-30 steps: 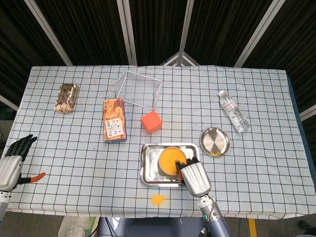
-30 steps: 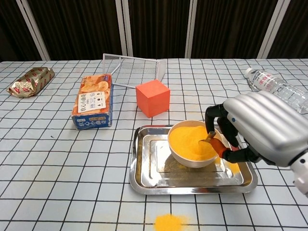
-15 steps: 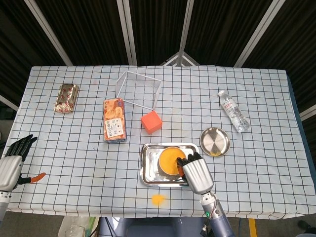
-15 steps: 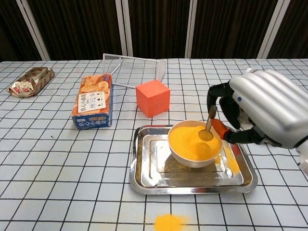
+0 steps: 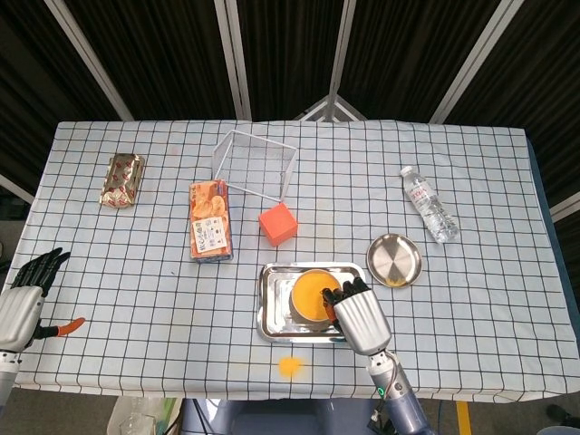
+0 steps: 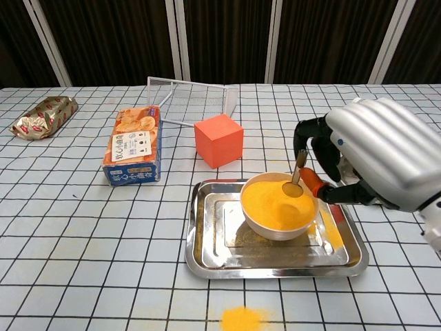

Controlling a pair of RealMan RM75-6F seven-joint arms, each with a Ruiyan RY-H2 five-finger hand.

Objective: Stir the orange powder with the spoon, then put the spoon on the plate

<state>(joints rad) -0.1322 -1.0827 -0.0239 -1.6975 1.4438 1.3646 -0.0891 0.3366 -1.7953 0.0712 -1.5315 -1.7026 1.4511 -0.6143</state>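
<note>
A small metal spoon [image 6: 297, 178] is pinched by its handle between the dark fingertips [image 6: 308, 135] of the silver right hand [image 6: 375, 163]. The spoon is held steeply, and its bowl, which carries some powder, is seen at the right part of the heap of orange powder [image 6: 274, 201]. Whether the spoon bowl touches the powder or is just above it cannot be told. The powder is contained in a white round bowl [image 6: 265, 228], and the bowl stands inside a shiny rectangular steel tray [image 6: 207, 255] near the front edge of the table covered with a white checked cloth [image 5: 136, 272]. Some orange powder is scattered on the right part of the tray floor, and a small orange pile [image 6: 240, 319] lies on the cloth in front of the tray.

The round steel plate [image 5: 393, 259] is seen in the head view to the right of the tray, apart from it.

The left hand [image 5: 25, 290] is seen at the left edge of the table, with its dark fingers spread and nothing between them. Its orange-tipped thumb is held out to the side.

Behind the tray an orange cube [image 6: 218, 140] is placed, then a snack box with an orange and blue print [image 6: 133, 144], a white wire frame [image 6: 193, 101], a shiny foil packet [image 6: 43, 116] and a clear plastic water bottle [image 5: 428, 203] lying on its side.
</note>
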